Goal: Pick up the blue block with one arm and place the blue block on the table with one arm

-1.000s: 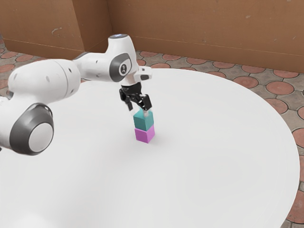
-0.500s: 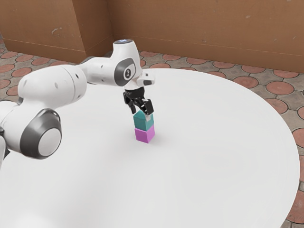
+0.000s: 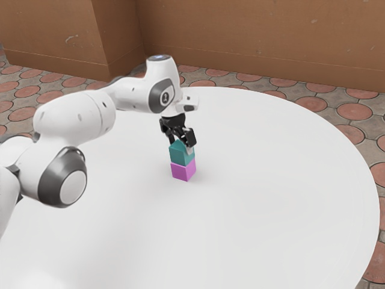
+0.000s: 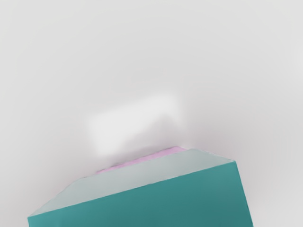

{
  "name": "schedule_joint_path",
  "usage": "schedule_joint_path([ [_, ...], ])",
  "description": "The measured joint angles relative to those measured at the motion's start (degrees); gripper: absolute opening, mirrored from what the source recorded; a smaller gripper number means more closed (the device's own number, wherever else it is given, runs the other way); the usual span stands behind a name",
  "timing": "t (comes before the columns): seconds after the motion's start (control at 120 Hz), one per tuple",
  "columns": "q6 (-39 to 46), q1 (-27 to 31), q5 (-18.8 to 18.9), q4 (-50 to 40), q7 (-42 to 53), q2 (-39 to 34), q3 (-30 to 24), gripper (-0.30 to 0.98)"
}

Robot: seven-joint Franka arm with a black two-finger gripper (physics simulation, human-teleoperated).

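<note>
Presumably to grip only the blue block [image 3: 181, 155], the hand [image 3: 181, 146] hangs over it, fingers spread — the pink block [image 3: 183, 171] farther below propping it off the desk [image 3: 277, 186].

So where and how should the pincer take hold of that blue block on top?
I'd come straight down and close the pincer on two opposite upright sides of the teal-blue block. It looks like a level cube with flat sides; gripping above its lower edge should spare the pink block it rests on.
</note>
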Motion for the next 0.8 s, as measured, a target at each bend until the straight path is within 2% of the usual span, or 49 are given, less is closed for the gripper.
schedule_joint_path([
  [0.8,2.4,0.0,0.0,0.8,-8.6,1.6,0.4,0.69],
])
